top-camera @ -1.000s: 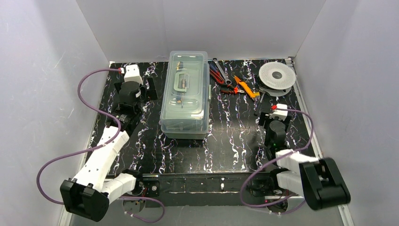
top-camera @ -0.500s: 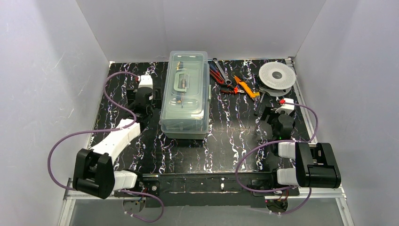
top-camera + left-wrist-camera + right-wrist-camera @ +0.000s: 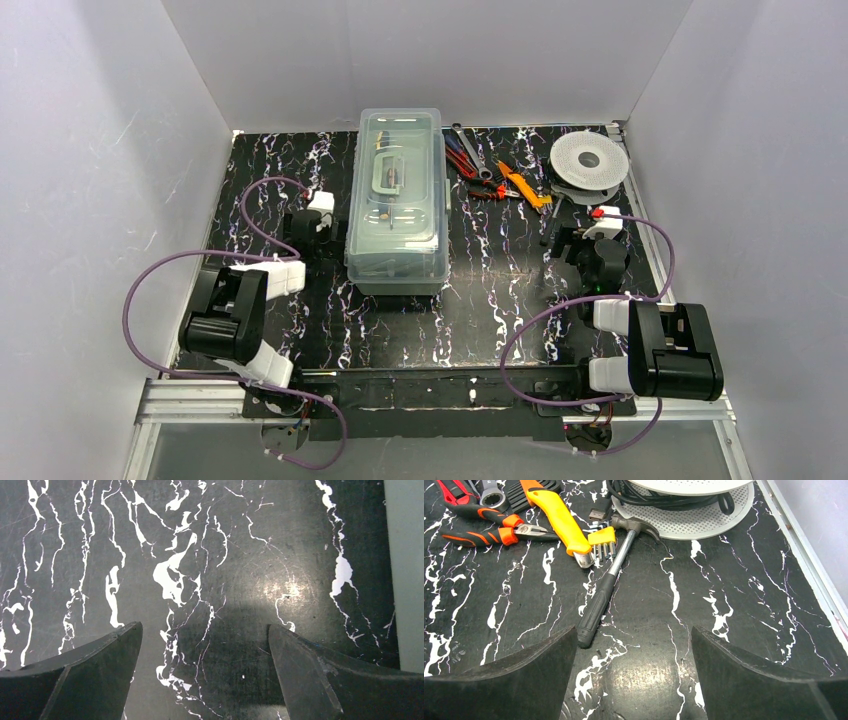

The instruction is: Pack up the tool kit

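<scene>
Right wrist view: both pairs of jaws stand apart and empty, tools loose outside the box.
I have the right jaws low over bare bench [image 3: 734, 630], lined up on the hammer [image 3: 600, 600] handle just ahead, which I judge the likely first pick. The left jaws sit just beside the closed clear toolbox [image 3: 395, 200], probably placed to work its lid. Black marbled bench, white enclosure walls [image 3: 90, 150] on three sides.
</scene>
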Motion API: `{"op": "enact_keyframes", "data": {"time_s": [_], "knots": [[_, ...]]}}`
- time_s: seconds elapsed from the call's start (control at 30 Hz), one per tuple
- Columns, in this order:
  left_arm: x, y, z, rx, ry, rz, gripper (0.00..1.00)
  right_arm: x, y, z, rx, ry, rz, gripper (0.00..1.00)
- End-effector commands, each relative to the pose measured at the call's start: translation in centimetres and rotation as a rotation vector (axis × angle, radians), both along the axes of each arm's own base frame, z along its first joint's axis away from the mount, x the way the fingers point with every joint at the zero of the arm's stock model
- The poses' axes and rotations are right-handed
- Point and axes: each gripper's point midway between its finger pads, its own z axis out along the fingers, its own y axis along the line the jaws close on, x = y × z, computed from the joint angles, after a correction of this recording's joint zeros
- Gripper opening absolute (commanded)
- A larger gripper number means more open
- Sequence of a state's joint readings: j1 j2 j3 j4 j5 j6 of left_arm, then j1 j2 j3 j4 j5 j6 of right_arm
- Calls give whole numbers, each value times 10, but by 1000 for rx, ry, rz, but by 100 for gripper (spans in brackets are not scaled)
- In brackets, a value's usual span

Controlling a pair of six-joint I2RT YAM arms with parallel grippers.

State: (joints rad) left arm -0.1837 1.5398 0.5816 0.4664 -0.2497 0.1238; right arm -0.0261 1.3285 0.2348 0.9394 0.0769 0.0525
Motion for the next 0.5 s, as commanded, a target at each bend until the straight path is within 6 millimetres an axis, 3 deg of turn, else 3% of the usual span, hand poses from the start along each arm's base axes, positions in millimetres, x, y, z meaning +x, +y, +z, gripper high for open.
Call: {"op": "enact_keyframes", "data": {"time_s": [0.0, 0.17, 0.3, 0.47], "knots": [[12, -10, 15, -103, -84, -56, 98, 11, 0, 20, -2, -59, 7, 91], [2, 3, 22, -219, -184, -35, 98, 11, 0, 20, -1, -61, 7, 91], [-11, -2, 18, -283, -273, -105, 98, 11, -1, 21, -1, -61, 6, 92], [-9, 3, 20, -278, -304, -92, 98, 11, 0, 20, 0, -60, 6, 92]]}}
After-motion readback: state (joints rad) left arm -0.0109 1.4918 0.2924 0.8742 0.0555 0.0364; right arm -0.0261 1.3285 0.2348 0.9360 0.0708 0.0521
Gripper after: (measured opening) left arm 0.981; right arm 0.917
